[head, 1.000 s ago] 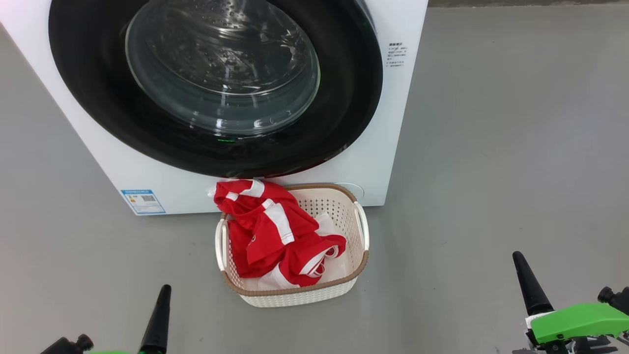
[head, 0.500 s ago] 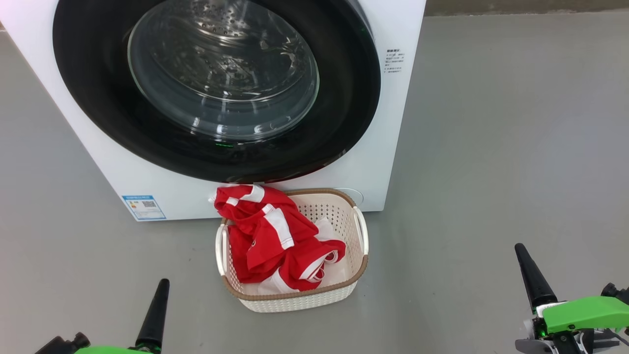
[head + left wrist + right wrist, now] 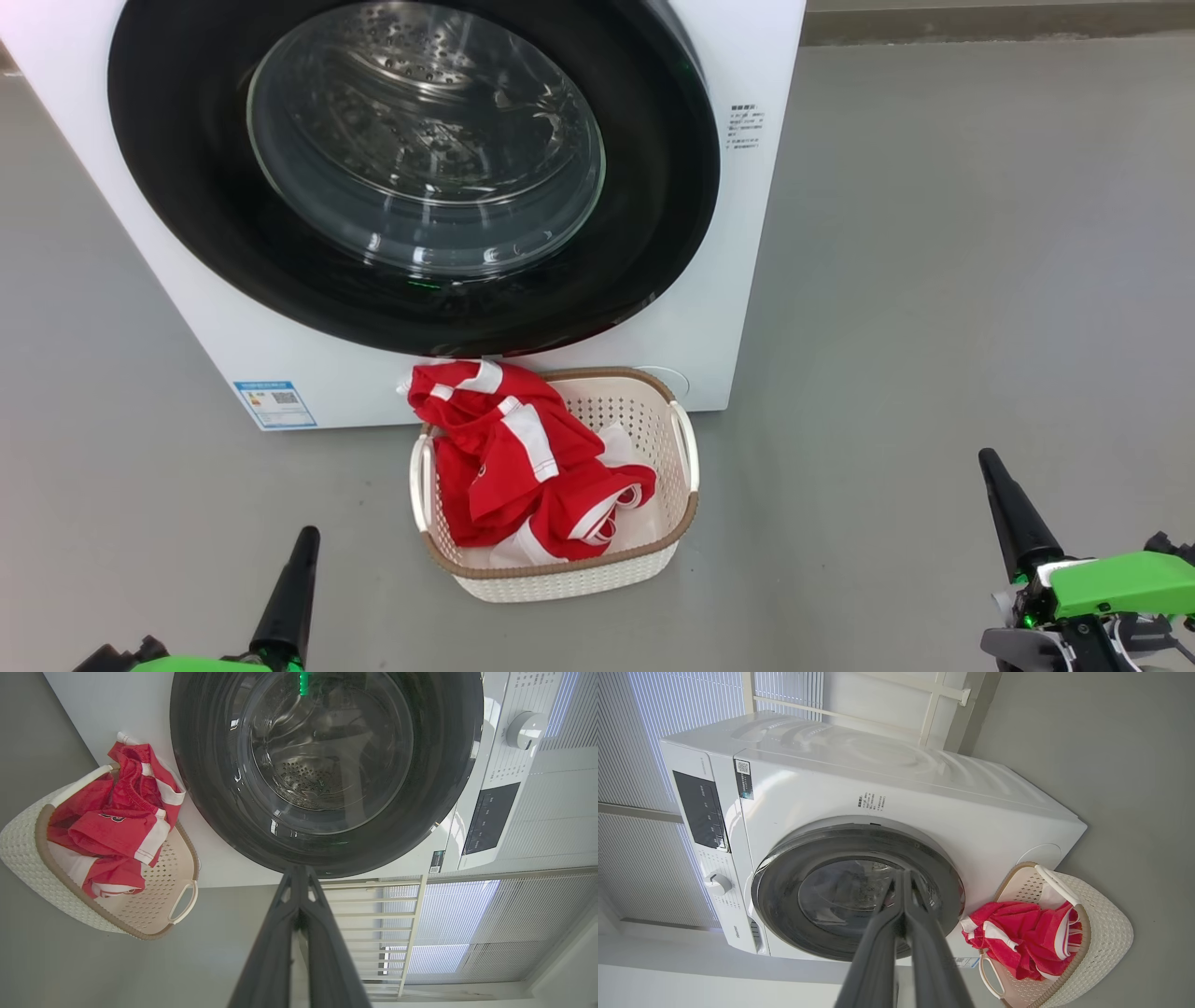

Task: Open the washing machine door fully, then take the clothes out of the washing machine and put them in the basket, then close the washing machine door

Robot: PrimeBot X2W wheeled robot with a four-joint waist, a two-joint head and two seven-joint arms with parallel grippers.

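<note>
The big white box-shaped washing machine [image 3: 747, 233] stands close ahead on the grey floor [image 3: 934, 280], too heavy to shift. Its large round glossy black door with the bulging clear glass window [image 3: 187, 205] looks shut flush against the front. It should be stiff and slick, best worked at its rim, not the glass, though I cannot tell where a handle sits. Just near of the machine, below the door's lower edge, sits the small cream-white perforated plastic basket with a brown woven-look rim [image 3: 560, 581]: light, stiff, apt to slide, easiest taken by a white side handle [image 3: 689, 448]. The bright red soft clothes with white stripes [image 3: 504, 467] lie heaped in its left half, one fold draped over the far left rim. Light and limp, they should yield to a pinch on a raised fold. The left fingers [image 3: 291, 588], near left, and the right fingers [image 3: 1013, 518], near right, are each pressed together, empty, well apart from the basket. The head view shows a blue label sticker [image 3: 274, 403] low on the front; the left wrist view adds a round dial [image 3: 526, 729] and dark control panel [image 3: 490, 816]; the right wrist view, the machine's white top [image 3: 878, 756]
</note>
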